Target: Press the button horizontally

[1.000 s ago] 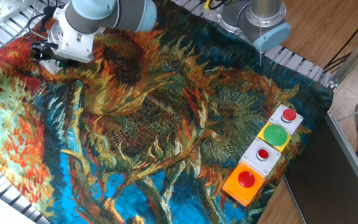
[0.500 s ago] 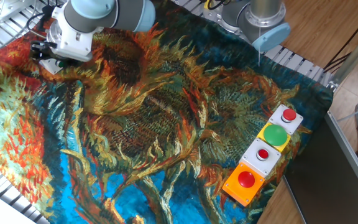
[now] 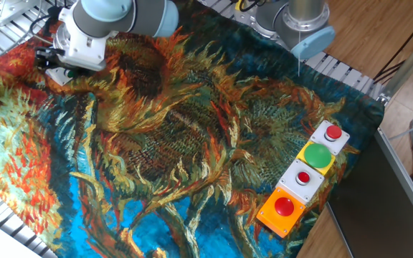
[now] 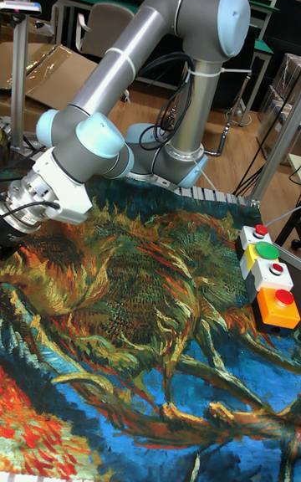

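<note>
The white box [image 3: 57, 76] stands at the far left of the cloth, mostly covered by my wrist. A spot of green on its side is the button [image 3: 69, 72]. My gripper [image 3: 46, 59] is dark, is low and close by the box, and points down at a slant to the left. Its fingertips are too dark and too hidden to show a gap or a touch. In the tall fixed view the gripper [image 4: 7, 216] is cut off by the left edge and the button is out of view.
A sunflower-painting cloth [image 3: 192, 143] covers the table. Several button boxes stand in a row at the right edge: red on grey [image 3: 333, 133], green dome on yellow [image 3: 317, 155], small red on grey [image 3: 303, 178], red on orange [image 3: 284, 207]. The arm's base [image 3: 300, 21] stands at the back.
</note>
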